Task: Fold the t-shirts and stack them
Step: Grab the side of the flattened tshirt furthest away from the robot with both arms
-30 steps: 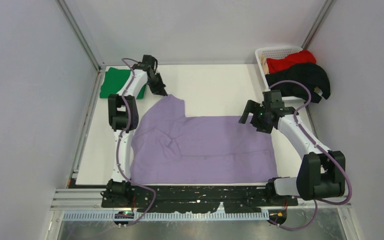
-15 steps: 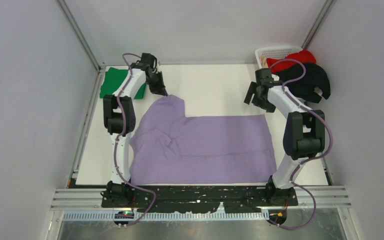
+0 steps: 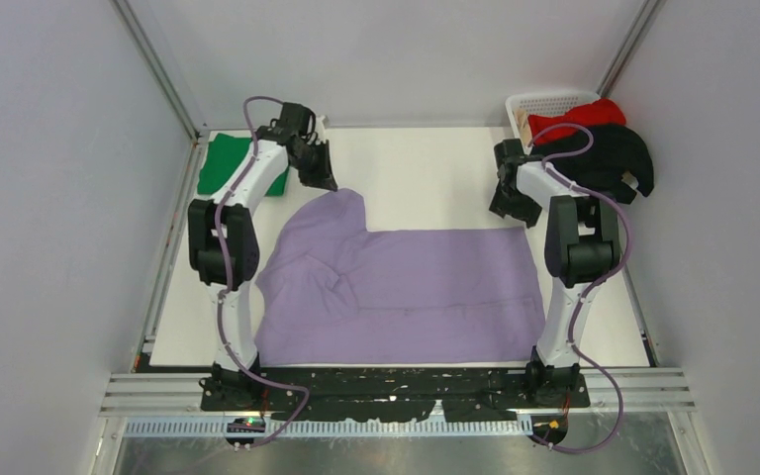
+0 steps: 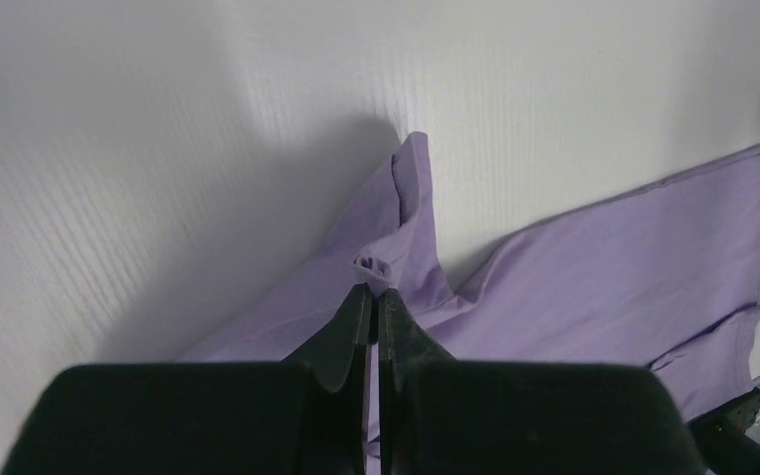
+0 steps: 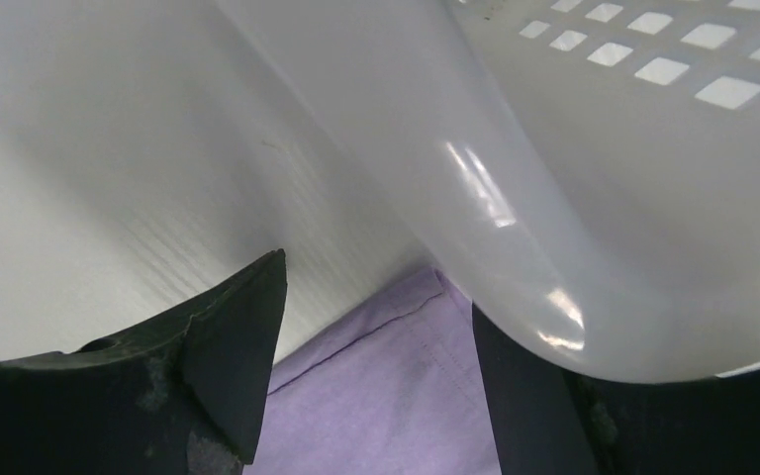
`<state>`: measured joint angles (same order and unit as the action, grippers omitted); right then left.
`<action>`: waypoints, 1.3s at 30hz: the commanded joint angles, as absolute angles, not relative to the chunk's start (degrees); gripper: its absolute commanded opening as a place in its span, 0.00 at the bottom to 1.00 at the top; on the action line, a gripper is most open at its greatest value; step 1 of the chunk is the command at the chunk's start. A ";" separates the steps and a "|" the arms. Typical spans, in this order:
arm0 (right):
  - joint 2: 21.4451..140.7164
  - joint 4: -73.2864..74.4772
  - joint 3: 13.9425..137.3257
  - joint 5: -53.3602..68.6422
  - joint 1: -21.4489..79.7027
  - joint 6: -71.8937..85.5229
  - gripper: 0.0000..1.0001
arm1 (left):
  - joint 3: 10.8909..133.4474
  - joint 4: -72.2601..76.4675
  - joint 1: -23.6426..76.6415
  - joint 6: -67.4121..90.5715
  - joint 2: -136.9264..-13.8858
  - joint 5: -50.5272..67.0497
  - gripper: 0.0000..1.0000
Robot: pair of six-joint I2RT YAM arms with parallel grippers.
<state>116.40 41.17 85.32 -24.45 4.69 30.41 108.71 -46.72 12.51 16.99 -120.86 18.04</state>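
Observation:
The lavender t-shirt [image 3: 406, 282] lies spread over the table's middle, one sleeve reaching up to the far left. My left gripper [image 3: 325, 186] is shut on that sleeve's tip; the left wrist view shows the fabric bunched [image 4: 376, 267] between the closed fingertips. My right gripper [image 3: 511, 210] is open above the shirt's far right corner [image 5: 396, 381], the corner lying between its fingers, beside the basket wall. A folded green t-shirt [image 3: 230, 165] lies at the far left. A red t-shirt [image 3: 579, 121] and a black t-shirt [image 3: 609, 158] sit in the basket.
The white lattice basket [image 3: 544, 102] stands at the far right corner; its smooth wall [image 5: 594, 198] fills much of the right wrist view, close to the right finger. The enclosure's walls and frame posts stand around the table [image 3: 426, 173].
My right arm has swung from the shirt's right middle to its far right corner by the basket. My left gripper has stayed on the sleeve tip, lifting it.

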 commanded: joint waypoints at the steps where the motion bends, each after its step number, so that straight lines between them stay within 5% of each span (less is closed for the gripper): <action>1: 114.00 41.05 81.84 -28.04 4.39 31.89 0.73 | 105.47 -43.73 13.47 14.62 -114.52 18.81 0.00; 17: 110.04 36.67 75.06 -27.05 4.44 32.66 0.39 | 95.01 -41.23 15.41 11.05 -104.53 18.30 0.00; 24: 109.36 34.56 75.93 -26.29 4.42 31.76 0.07 | 94.30 -42.50 15.94 7.90 -102.19 18.37 0.00; 39: 94.53 32.58 66.06 -23.40 5.98 27.09 0.05 | 79.66 -42.66 22.97 4.45 -86.94 8.53 0.00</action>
<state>100.18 33.85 68.53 -23.83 5.32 28.58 83.15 -43.40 21.54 4.86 -92.40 12.60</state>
